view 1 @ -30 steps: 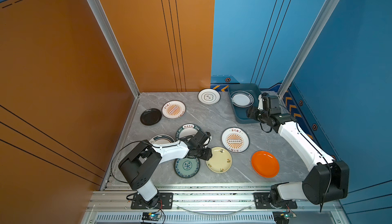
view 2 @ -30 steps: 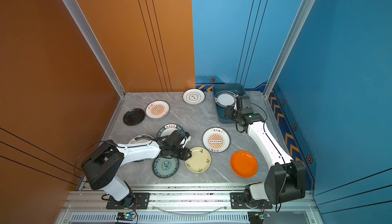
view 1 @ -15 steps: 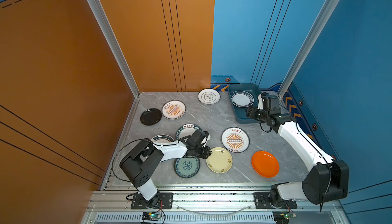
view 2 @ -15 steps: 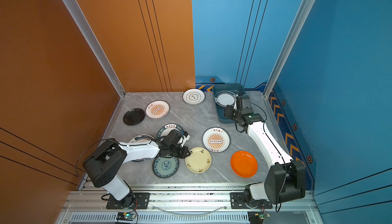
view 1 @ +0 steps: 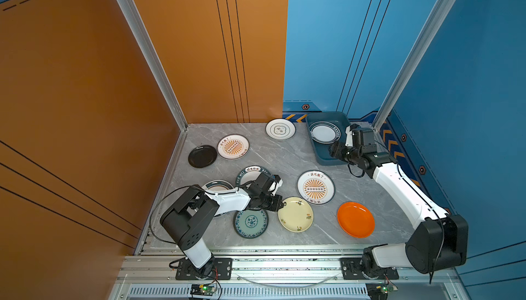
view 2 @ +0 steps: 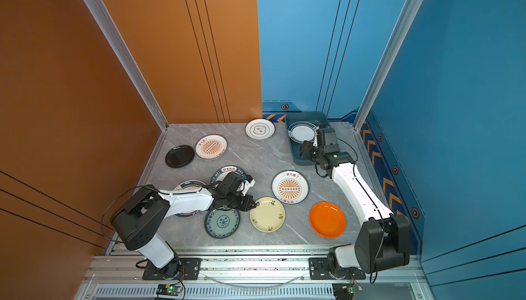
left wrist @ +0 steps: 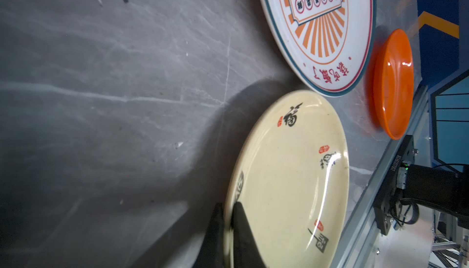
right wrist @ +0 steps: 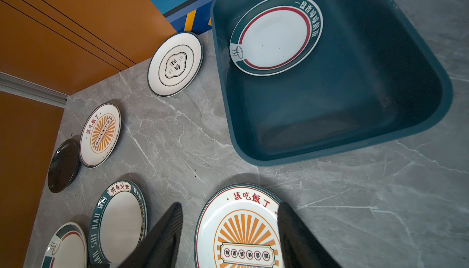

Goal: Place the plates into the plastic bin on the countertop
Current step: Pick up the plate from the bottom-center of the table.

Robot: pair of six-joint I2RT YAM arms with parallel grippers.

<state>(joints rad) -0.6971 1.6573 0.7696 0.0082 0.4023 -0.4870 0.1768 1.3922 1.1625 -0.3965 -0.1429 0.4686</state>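
Now, left claw (left wrist: 227, 209): you have it pinched together on the near rim of the cream plate (view 1: 295, 214), with one finger above the lip and one beneath.
Cream plate: it sits at the front of the surface (view 1: 284, 156), between the teal flowered plate (view 1: 251, 223) and the orange plate (view 1: 355, 219). It is not off the surface yet.
Handling: expect it to be stiff, glossy and slick, not heavy, and likely to chip if dropped. Held by one edge it will want to droop or swivel, so lift slowly and level.
Where to hold: the raised rim is your only purchase. The other plates lie flat and call for the same edge pinch.
Right claw (right wrist: 229, 208): its jaws are apart and empty, hovering at the near end of the bin (right wrist: 330, 152).
Bin: it stands in the back right corner with one green-rimmed white plate (view 1: 324, 132) inside, at its far end.
Count, plates: ten, one in the bin and nine outside it.
Count, by kind:
- one black plate (view 1: 202, 156)
- one orange
- one cream
- one teal flowered
- two sunburst plates (view 1: 315, 187)
- four white with dark rims, one of them half under the left arm (view 1: 227, 199)

Count, bins: one.
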